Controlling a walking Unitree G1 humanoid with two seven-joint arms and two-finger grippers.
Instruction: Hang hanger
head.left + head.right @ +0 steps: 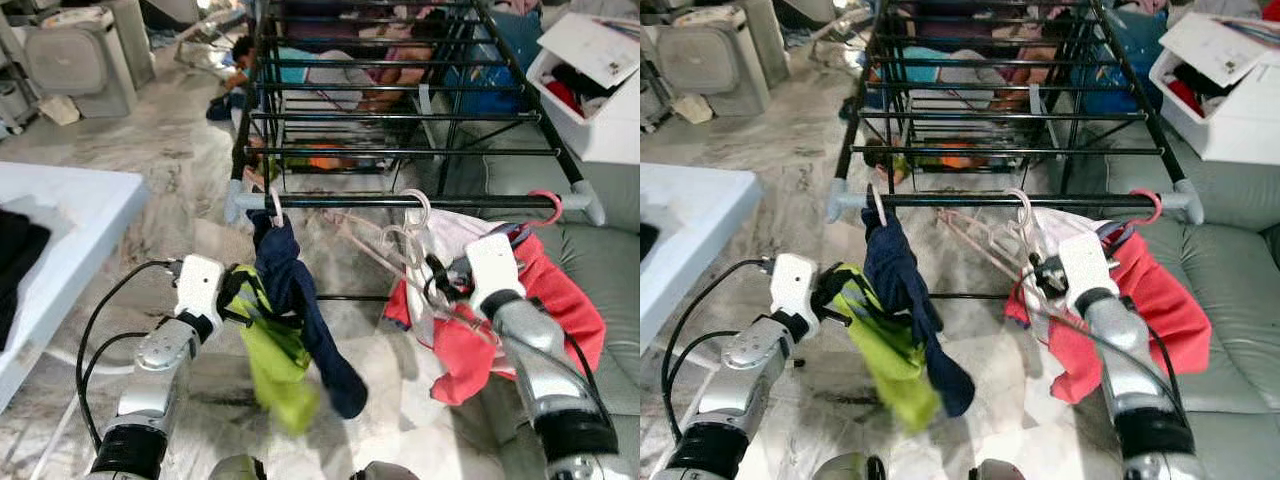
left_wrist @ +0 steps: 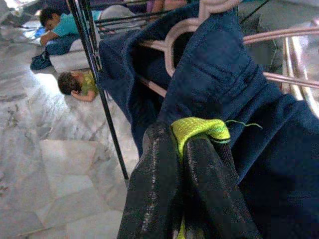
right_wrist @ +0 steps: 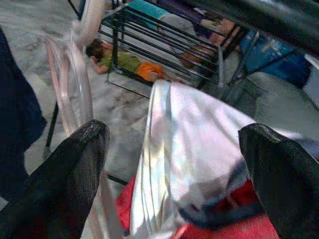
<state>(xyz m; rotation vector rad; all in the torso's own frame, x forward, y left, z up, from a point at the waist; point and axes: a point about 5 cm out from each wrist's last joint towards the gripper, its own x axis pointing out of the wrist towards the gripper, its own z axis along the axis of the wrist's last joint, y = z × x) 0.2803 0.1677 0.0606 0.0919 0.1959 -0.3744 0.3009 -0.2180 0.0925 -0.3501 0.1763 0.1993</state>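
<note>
Landmark: I take the drying rack's front rail [image 1: 410,201], a black bar running crosswise ahead of me, as reference.
Hanger: the pale pink hanger [image 1: 408,243] has its hook over the front rail near the middle; its body hangs below the rail, long axis slanting down from my left toward my right, hook upward.
Right gripper: my right gripper [image 3: 174,149] sits just below the rail beside the pale pink hanger, jaws wide apart, nothing clamped; one finger [image 3: 75,164] is next to the hanger's pale bars.
White garment: white cloth [image 3: 189,169] hangs below the rail, between those open fingers in the right wrist view.
Red garment: red cloth [image 1: 560,300] hangs below the rail's right end on a red hook [image 1: 548,207].
Navy garment: dark blue cloth [image 1: 300,300] hangs from a hanger hooked at the rail's left end.
Left gripper: my left gripper [image 2: 192,164] is below the rail's left end, jaws together, clamped on the lime-green cloth [image 1: 275,360], touching the navy garment.
Container: white bin [image 1: 590,110], beyond the rail's right end, lid up, red and dark clothes inside.
Table: white table [image 1: 70,215], well left of the rail.
</note>
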